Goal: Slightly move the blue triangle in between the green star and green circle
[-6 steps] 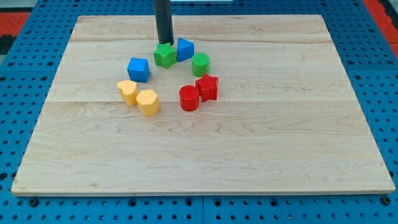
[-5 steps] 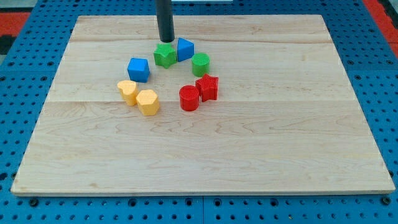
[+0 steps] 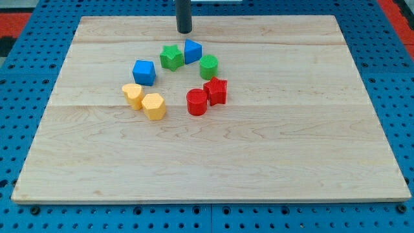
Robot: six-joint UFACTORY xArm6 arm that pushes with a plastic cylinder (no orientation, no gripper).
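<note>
The blue triangle (image 3: 193, 51) sits on the wooden board (image 3: 291, 129), touching the green star (image 3: 171, 57) on its left. The green circle (image 3: 209, 66) lies just below and right of the triangle. My tip (image 3: 185, 31) stands near the view's top, above the triangle and star, apart from both.
A blue cube (image 3: 144, 72) lies left of the star. Two yellow blocks (image 3: 133, 94) (image 3: 154, 106) sit below it. A red cylinder (image 3: 196, 101) and a red star-like block (image 3: 216, 90) sit below the green circle. The board rests on a blue pegboard.
My tip has moved up and a little right, away from the green star. The blocks have not moved.
</note>
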